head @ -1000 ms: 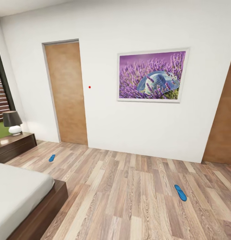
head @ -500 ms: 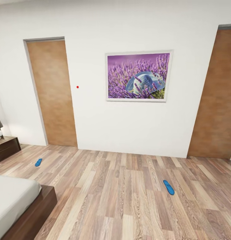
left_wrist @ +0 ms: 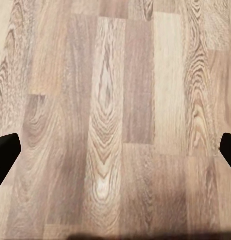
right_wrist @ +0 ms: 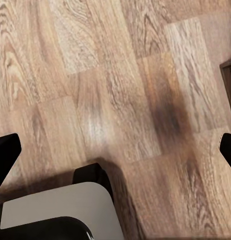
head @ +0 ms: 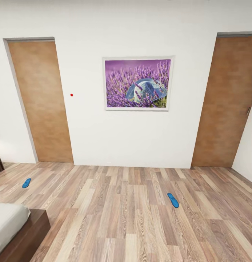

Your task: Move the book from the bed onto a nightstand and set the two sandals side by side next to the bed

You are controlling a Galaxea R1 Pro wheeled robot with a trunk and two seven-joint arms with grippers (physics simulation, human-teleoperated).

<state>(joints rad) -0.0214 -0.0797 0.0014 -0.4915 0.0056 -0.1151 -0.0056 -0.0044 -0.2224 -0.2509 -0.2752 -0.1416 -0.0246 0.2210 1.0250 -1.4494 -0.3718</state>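
From the head camera, you face a white bedroom wall hung with a lavender picture between two wooden doors, the left door and the right door; one blue sandal lies alone on the plank floor right of centre, the other sandal lies far to the left, the pair well apart, and a corner of the bed juts in at lower left. The book is not visible here. Judge the sandals light, flat and slightly flexible, low against the boards; pinch one across its narrow middle or by the raised strap, since a sole edge may slide. Against the earlier head frames the whole scene has slid left as the camera turned right: lamp and nightstand top have left the frame, the right door has come fully into it, and the sandals themselves appear not to have moved. At the left wrist, the left end effector stands spread wide over bare planks, holding nothing. At the right wrist, the right end effector is likewise spread and empty above the floor, the robot's own grey base beneath it.
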